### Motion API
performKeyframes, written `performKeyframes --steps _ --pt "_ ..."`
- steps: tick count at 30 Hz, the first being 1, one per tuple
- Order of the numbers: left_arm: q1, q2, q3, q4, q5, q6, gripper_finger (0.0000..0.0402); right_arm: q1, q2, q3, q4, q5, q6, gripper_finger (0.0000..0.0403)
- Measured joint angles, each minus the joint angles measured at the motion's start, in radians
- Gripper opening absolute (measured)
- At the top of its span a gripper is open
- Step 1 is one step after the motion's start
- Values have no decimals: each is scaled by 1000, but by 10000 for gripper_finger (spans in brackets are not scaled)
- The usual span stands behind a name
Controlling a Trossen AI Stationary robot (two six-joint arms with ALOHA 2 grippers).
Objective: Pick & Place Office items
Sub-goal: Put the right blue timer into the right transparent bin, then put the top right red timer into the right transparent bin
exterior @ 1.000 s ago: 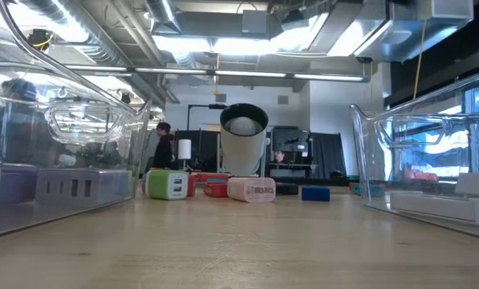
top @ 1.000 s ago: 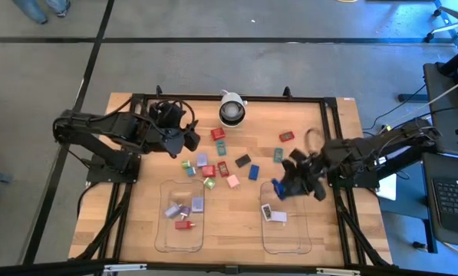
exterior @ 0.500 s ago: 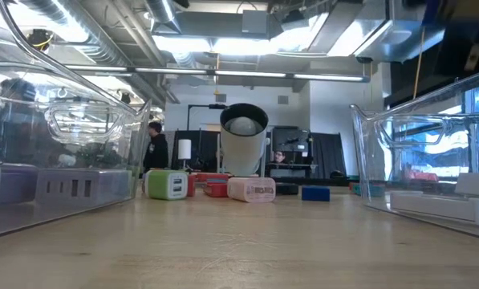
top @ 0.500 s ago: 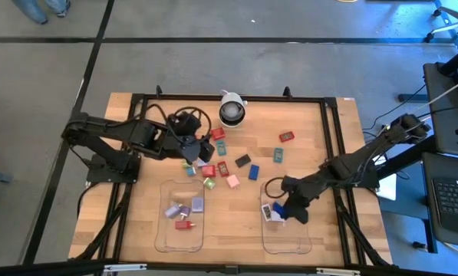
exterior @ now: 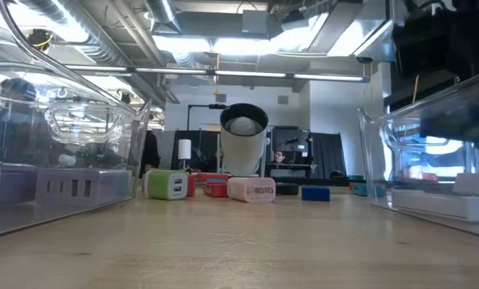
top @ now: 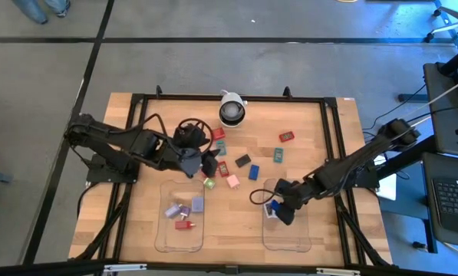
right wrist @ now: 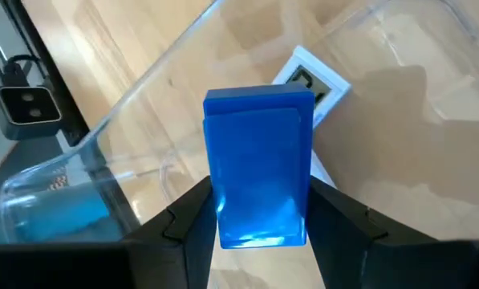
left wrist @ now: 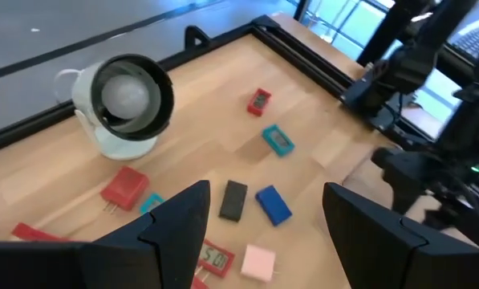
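Right hand (right wrist: 259, 229) pinches blue block (right wrist: 259, 164) over right tray (top: 284, 239), white item (right wrist: 311, 80) beneath. Advice: lower inside walls, then release. Left hand (left wrist: 259, 213) spread above scattered items mid-bench.

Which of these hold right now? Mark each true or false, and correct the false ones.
1. The right gripper is shut on a blue block. True.
2. The right gripper hangs over the left tray. False: it is at the right tray, near the white item lying in it.
3. The left gripper is open and holds nothing. True.
4. The camera dome lies inside a tray. False: it stands on the table, near its far edge.
5. The left tray has nothing in it. False: it holds several small items, a red one among them.
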Motion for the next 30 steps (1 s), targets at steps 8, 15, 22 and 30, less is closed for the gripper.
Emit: performKeyframes --steps 8,15,22,30 --pt "-40 0 0 0 -24 1 239 0 31 0 8 5 0 167" --pt "-47 0 0 -1 -24 27 239 0 31 0 43 5 0 215" --pt "-47 0 0 -1 -24 65 239 -13 13 3 63 -43 -4 271" --pt "-47 -4 0 -1 -24 132 239 -57 -124 162 1 3 -208 272"
